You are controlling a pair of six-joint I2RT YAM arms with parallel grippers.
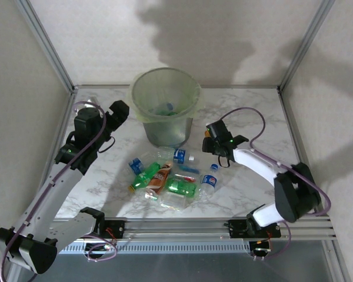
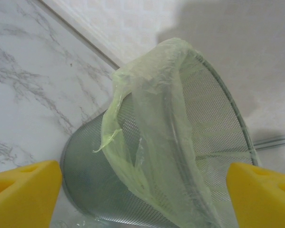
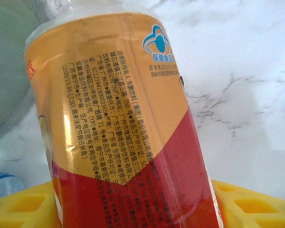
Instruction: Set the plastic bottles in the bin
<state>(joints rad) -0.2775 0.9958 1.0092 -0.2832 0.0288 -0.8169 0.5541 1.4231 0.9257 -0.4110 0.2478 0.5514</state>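
We find the loose plastic bottles (image 1: 165, 179) heaped on the marble table (image 1: 247, 197), just ahead of the arm bases. Beyond them, the right gripper (image 1: 212, 142) has its yellow fingers (image 3: 256, 204) pressed against both sides of an orange-and-red labelled bottle (image 3: 118, 118). The left gripper (image 1: 119, 110) stands spread wide, holding nothing, just beside the bin (image 1: 162, 132), which stands upright at the far middle.
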